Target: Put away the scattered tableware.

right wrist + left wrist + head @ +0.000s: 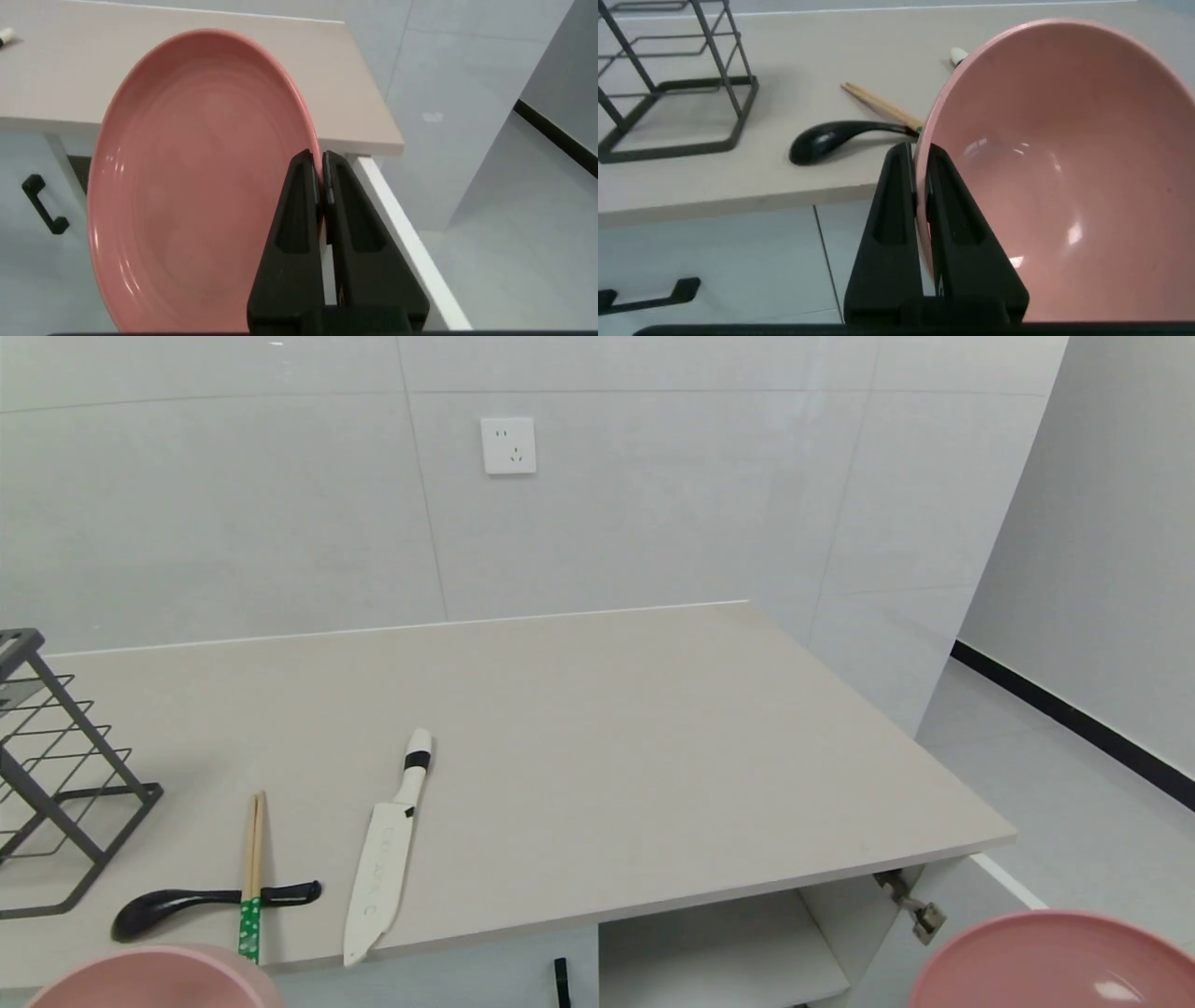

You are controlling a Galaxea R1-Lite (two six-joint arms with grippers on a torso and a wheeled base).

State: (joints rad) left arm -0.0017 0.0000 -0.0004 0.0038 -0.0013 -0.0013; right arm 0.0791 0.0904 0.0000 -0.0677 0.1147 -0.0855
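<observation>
My left gripper [921, 154] is shut on the rim of a pink bowl [1064, 168], held in front of the counter's near edge; the bowl's rim [154, 975] shows low on the left in the head view. My right gripper [320, 161] is shut on the edge of a pink plate [196, 177], which sits low on the right [1055, 961] beyond the counter's corner. On the counter lie a white knife [383, 859], a pair of chopsticks [252, 868] and, crossing under them, a black spoon [187, 901].
A dark wire rack [56, 775] stands at the counter's left end. The beige counter [653, 737] meets a tiled wall behind. Below its right corner a cabinet door [999, 887] stands open, showing a shelf [719, 943]. A black cabinet handle [42, 201] is on the front.
</observation>
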